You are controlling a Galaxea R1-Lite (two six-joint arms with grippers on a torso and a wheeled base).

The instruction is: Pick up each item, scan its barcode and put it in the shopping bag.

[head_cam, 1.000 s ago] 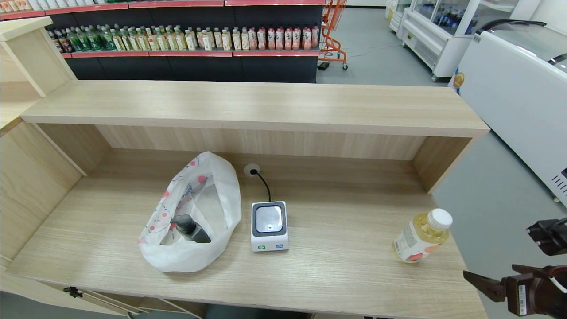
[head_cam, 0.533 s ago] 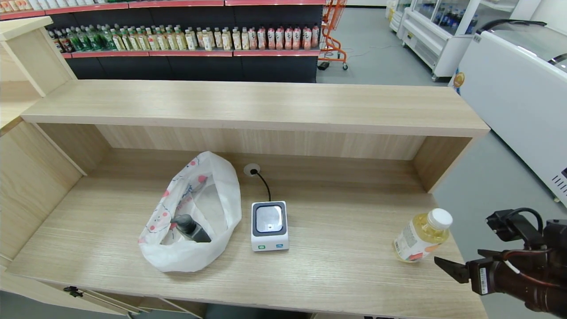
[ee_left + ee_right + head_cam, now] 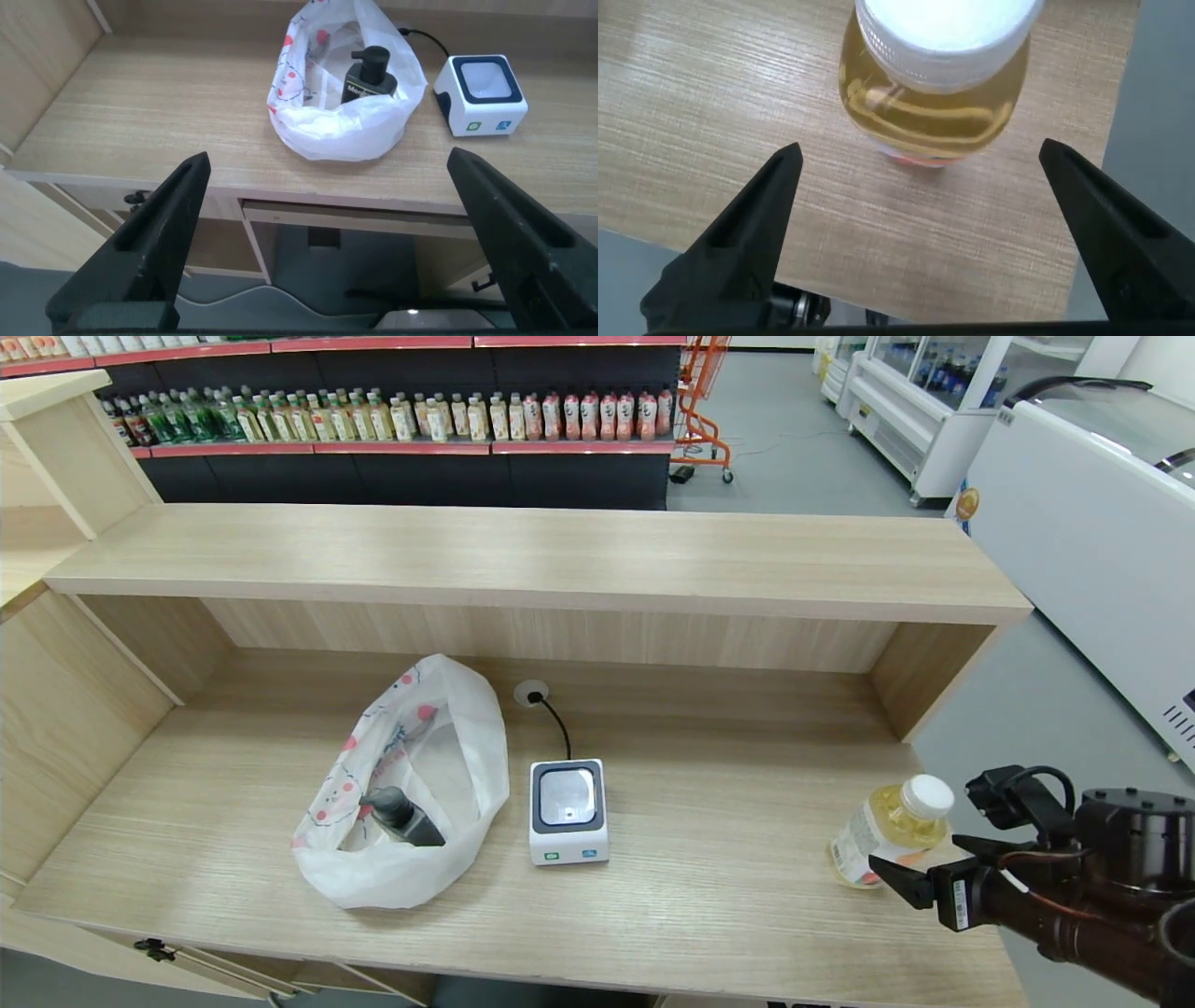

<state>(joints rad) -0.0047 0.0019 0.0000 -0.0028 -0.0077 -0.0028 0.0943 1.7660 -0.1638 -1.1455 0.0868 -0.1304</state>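
Pickup seems the step in hand: the right end effector, spread open, faces the yellow drink bottle standing on the desk well right of the barcode scanner, and next should straddle and clench it.

The right gripper has its jaws spread wide, its arm reaching forward low; the left gripper is likewise spread wide.
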